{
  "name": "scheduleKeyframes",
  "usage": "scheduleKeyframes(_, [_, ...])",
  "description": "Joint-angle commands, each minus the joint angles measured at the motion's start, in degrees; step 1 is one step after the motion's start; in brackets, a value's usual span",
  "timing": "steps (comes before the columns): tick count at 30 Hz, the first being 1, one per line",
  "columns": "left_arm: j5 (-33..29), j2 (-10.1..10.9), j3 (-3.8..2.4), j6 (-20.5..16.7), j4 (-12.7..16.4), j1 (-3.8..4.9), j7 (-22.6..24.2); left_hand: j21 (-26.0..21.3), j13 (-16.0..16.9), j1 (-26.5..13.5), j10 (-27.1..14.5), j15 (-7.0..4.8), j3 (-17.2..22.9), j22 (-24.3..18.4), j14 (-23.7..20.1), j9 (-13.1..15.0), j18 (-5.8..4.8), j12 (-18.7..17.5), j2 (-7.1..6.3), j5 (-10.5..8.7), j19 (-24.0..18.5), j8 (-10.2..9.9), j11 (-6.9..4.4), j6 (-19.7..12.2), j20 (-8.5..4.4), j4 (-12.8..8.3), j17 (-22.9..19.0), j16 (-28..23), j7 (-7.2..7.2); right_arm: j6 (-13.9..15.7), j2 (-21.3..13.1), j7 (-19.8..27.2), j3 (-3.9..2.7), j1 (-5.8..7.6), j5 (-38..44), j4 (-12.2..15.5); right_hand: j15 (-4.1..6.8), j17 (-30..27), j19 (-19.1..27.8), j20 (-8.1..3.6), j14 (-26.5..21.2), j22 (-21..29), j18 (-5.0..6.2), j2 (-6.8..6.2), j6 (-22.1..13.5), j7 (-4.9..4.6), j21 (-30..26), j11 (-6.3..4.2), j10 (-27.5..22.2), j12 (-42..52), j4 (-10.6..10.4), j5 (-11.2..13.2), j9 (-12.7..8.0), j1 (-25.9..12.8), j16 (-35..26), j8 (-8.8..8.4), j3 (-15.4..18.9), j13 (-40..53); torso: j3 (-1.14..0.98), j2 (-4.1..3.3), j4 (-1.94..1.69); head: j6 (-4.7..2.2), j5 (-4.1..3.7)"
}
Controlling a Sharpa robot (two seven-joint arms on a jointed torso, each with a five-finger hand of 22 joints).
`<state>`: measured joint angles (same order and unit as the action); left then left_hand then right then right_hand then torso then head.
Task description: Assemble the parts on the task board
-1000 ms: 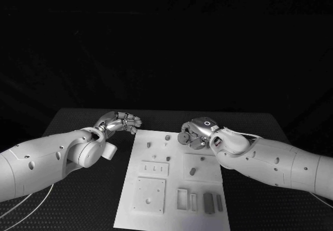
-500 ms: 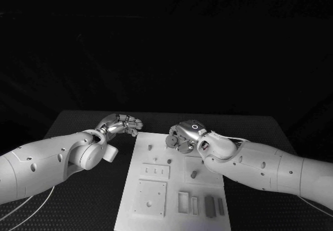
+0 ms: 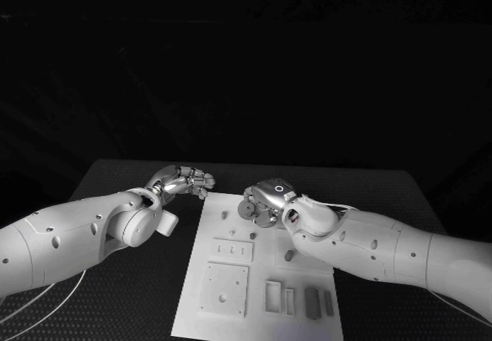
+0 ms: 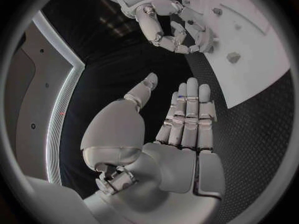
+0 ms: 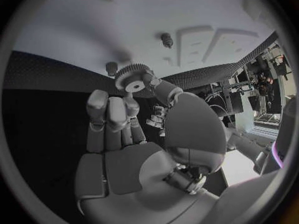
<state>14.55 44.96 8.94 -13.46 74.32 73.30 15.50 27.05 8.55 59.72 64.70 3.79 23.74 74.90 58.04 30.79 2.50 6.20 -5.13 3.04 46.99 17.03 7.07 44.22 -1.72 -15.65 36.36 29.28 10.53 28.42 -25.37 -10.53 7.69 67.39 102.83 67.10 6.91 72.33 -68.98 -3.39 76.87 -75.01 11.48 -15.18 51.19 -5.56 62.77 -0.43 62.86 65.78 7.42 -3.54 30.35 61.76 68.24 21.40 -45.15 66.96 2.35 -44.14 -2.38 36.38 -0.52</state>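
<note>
The white task board [image 3: 308, 280] lies in the middle of the black table. My right hand [image 3: 264, 202] hovers over the board's far end and pinches a small toothed gear [image 5: 132, 80] between thumb and fingertip. The gear hangs just above the board [image 5: 187, 15], near two short pegs [image 5: 166, 39] [image 5: 111, 67]. My left hand [image 3: 185, 181] floats off the board's far left corner; its palm [image 4: 181, 159] is bare and its fingers [image 4: 190, 109] are stretched out. The left wrist view shows the right hand [image 4: 168, 30] over the board [image 4: 249, 50].
On the board nearer to me are a slotted block [image 3: 232, 249], a square plate [image 3: 224, 288] and several narrow upright pieces [image 3: 311, 302]. A small part [image 3: 288, 255] sits mid-board. Black table [image 3: 123, 298] flanks the board on both sides.
My right hand has carried the gear leftward across the board's far end. The left hand has hardly moved.
</note>
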Motion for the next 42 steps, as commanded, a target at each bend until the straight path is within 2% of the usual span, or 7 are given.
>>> scheduleKeyframes(1, [0.2,0.0,-0.05,0.0,0.3,0.04,0.4,0.4,0.1,-0.3,0.3,-0.03,0.1,0.8,0.2,0.1,1.15,-0.4,0.20,-0.04,-0.1,-0.3,0.13,-0.2,-0.20,-0.1,0.1,-0.2,0.29,-1.7,0.3,0.5,0.04,0.01,0.1,-0.7,0.15,-0.1,-0.3,-0.18,0.0,-0.7,3.52,-0.36,8.1,0.55,0.3,-0.78,-0.7,-0.3,-0.2,0.1,0.0,0.0,-0.3,-0.24,-0.2,0.1,0.00,0.03,0.09,0.19,0.39])
scheduleKeyframes(7, [0.2,-0.3,-0.10,0.3,-0.1,0.04,0.2,0.4,0.1,-0.3,0.3,-0.03,0.1,0.8,0.2,0.1,1.15,-0.4,0.20,-0.03,-0.1,-0.3,0.15,-0.2,-0.20,-0.1,0.1,-0.2,0.30,-1.9,1.1,1.3,0.28,-0.44,-0.5,-1.8,0.11,-0.3,-0.3,-0.17,-0.1,-0.7,3.52,-0.36,8.0,0.51,0.3,-0.74,-0.8,-0.4,-0.1,0.0,0.1,0.0,-0.5,-0.35,-0.2,0.1,0.06,-0.05,0.08,0.56,0.69])
scheduleKeyframes(13, [0.2,-0.6,-0.09,0.6,-0.4,0.04,-0.1,0.4,0.1,-0.4,0.3,-0.03,0.1,0.8,0.2,0.1,1.15,-0.4,0.19,-0.04,-0.1,-0.3,0.15,-0.2,-0.20,-0.1,0.1,-0.2,0.29,-2.0,1.8,2.0,0.28,-0.67,-1.2,-3.1,0.08,-0.3,-0.2,-0.16,-0.2,-0.7,3.52,-0.29,8.0,0.47,0.3,-0.71,-0.9,-0.4,0.0,-0.2,0.1,-0.1,-0.6,-0.43,-0.1,0.1,-0.19,0.02,0.01,0.72,1.09])
scheduleKeyframes(19, [0.2,-0.6,-0.09,0.5,-0.4,0.04,0.0,0.4,0.1,-0.4,0.3,-0.02,0.1,0.8,0.2,0.1,1.14,-0.4,0.18,-0.04,-0.1,-0.3,0.15,-0.2,-0.20,-0.1,0.1,-0.2,0.29,-2.3,2.1,2.4,0.37,-0.68,-1.6,-3.3,0.07,-0.3,-0.2,-0.16,-0.2,-0.7,3.52,-0.23,7.9,0.46,0.3,-0.69,-0.9,-0.5,0.0,-0.3,0.1,-0.1,-0.6,-0.45,0.0,0.1,-0.02,0.02,0.01,0.99,1.24])
scheduleKeyframes(29, [0.2,-0.7,-0.09,0.5,-0.3,0.04,0.0,0.4,0.1,-0.4,0.2,-0.02,0.1,0.8,0.2,0.1,1.14,-0.4,0.17,-0.04,-0.1,-0.4,0.14,-0.2,-0.19,-0.1,0.1,-0.2,0.28,-2.6,2.9,2.4,0.48,-0.96,-1.8,-5.0,0.06,-0.5,-0.2,-0.16,-0.3,-0.7,3.52,-0.14,7.9,0.43,0.3,-0.67,-0.9,-0.5,0.2,-0.4,0.2,-0.1,-0.9,-0.54,0.1,0.1,0.06,0.04,0.15,1.14,1.27])
scheduleKeyframes(33, [0.2,-0.6,-0.09,0.5,-0.2,0.04,0.0,0.4,0.1,-0.4,0.2,-0.02,0.1,0.8,0.2,0.1,1.14,-0.4,0.17,-0.04,-0.1,-0.4,0.14,-0.2,-0.19,-0.1,0.1,-0.2,0.28,-3.5,3.0,2.4,0.49,-0.96,-2.0,-5.2,0.06,-0.5,-0.1,-0.16,-0.3,-0.7,3.52,-0.13,7.9,0.43,0.3,-0.67,-0.9,-0.5,0.2,-0.4,0.2,-0.1,-0.9,-0.55,0.1,0.2,-0.01,0.07,0.21,1.28,1.40])
scheduleKeyframes(42, [0.2,-0.6,-0.09,0.5,-0.2,0.04,-0.1,0.4,0.1,-0.4,0.2,-0.01,0.1,0.8,0.2,0.1,1.14,-0.4,0.15,-0.04,-0.2,-0.4,0.15,-0.2,-0.19,-0.1,0.1,-0.2,0.29,-4.1,3.1,2.9,0.50,-0.95,-3.2,-5.1,-1.21,-1.7,0.7,-0.04,-1.8,-0.7,3.52,-0.59,3.5,-1.22,-0.3,0.84,-2.1,-1.1,1.0,-0.3,-1.3,0.1,-3.0,-3.75,0.1,0.4,-0.02,0.04,0.17,1.35,1.34])
